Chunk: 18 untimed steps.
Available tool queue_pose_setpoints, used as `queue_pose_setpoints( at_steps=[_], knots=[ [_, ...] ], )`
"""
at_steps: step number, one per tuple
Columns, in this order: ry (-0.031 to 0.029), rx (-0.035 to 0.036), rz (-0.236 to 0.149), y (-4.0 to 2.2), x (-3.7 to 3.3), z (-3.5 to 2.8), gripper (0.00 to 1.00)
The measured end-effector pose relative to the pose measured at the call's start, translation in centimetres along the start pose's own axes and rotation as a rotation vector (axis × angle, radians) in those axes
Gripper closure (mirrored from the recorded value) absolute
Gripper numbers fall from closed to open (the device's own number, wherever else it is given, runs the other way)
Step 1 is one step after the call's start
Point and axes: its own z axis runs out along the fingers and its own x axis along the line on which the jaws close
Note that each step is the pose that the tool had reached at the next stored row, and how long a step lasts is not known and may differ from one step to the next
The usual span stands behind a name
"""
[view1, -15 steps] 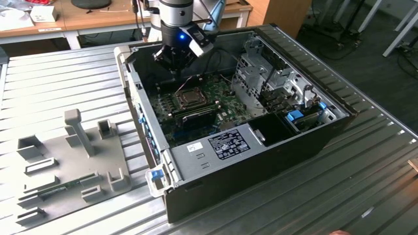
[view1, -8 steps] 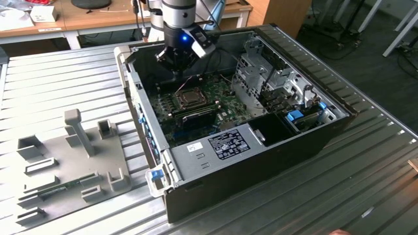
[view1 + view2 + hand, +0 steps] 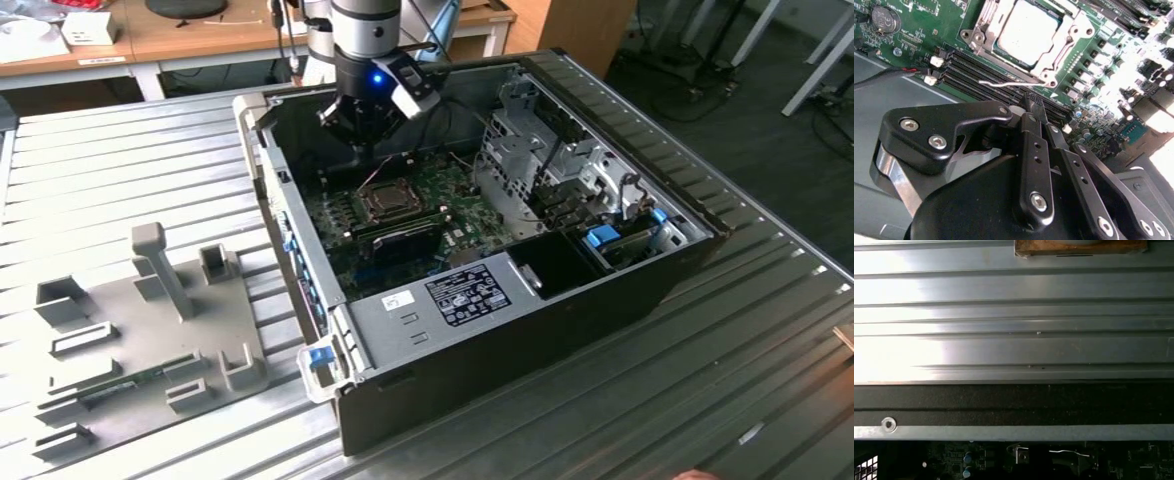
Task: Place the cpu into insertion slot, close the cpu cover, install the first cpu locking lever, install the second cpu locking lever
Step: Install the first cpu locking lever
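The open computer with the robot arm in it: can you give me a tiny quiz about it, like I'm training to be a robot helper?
1. True or false: the cpu sits in the insertion slot, with the cpu cover framing it.
2. Where is the gripper?
A. Resting on the floor.
B. Inside the computer case, above the circuit board.
C. Inside a drawer.
3. Fill the gap: the circuit board is coloured ____.
Key: 1 true; 2 B; 3 green.
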Motion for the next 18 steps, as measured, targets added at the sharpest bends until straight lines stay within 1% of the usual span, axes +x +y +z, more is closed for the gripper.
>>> queue_pose_setpoints(
  at_steps=[2,3,4,5,8,12,18],
  knots=[
    [0.0006,-0.0268,0.001,0.00,0.01,-0.01,0.89],
    [0.0010,-0.0415,0.002,0.00,0.00,-0.01,0.89],
    [0.0010,-0.0530,0.002,0.00,0.00,-0.01,0.89],
    [0.0011,-0.0544,0.002,0.00,0.01,-0.01,0.89],
    [0.0012,-0.0550,0.002,0.00,0.00,-0.01,0.89],
    [0.0036,-0.0525,0.001,0.00,-0.02,-0.01,0.89],
    [0.0036,-0.0518,0.003,0.00,-0.04,-0.01,0.89]
  ],
)
